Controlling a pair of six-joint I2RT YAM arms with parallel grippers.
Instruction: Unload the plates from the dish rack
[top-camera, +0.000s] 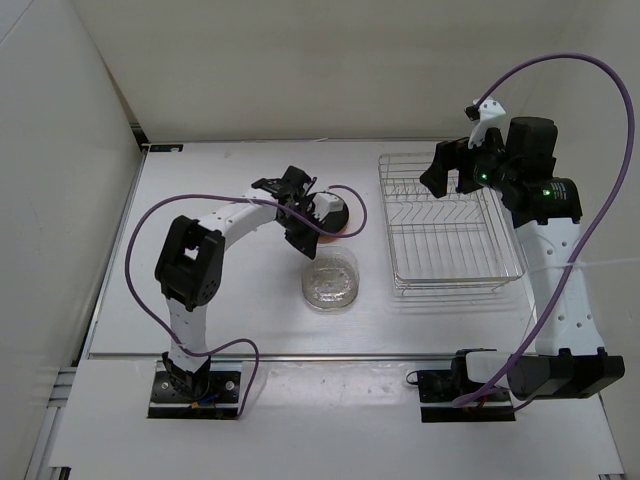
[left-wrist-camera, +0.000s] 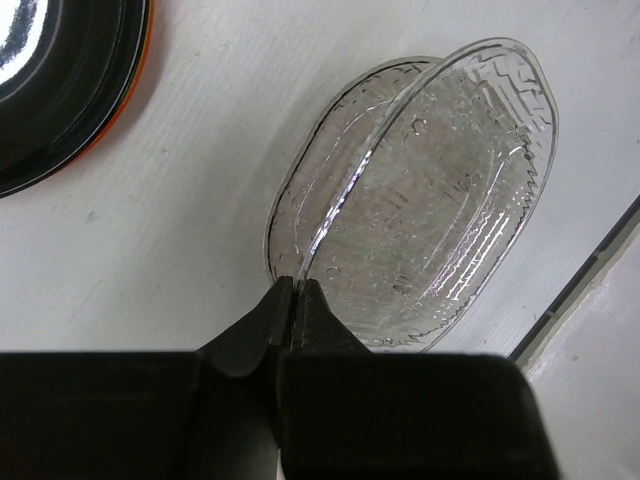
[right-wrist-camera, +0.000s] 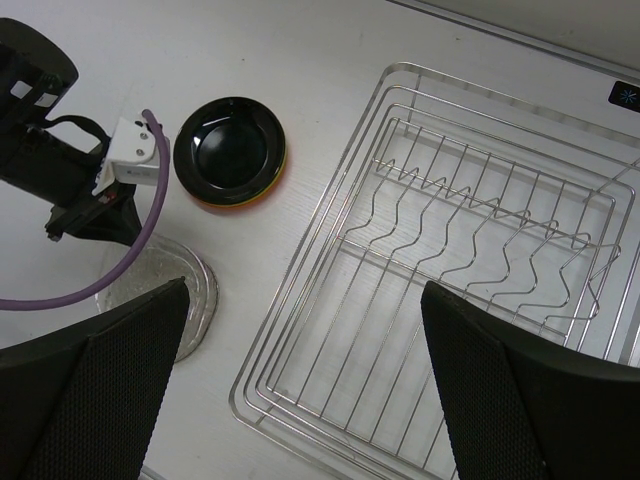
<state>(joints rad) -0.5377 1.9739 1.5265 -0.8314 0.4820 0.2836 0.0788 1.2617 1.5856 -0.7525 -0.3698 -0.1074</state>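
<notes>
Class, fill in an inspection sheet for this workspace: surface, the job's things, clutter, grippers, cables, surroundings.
Surface: white table.
Job's things: dish rack on the right, no plates in it; black plate stacked on an orange plate left of the rack; two clear plates nearer the arms.
Clutter: nothing seen.
Grippers: left gripper shut on one clear plate's rim, as far as the wrist view shows; right gripper open, above the rack.
Cables: a purple cable loops along each arm.
Surroundings: white walls on the left and behind.
</notes>
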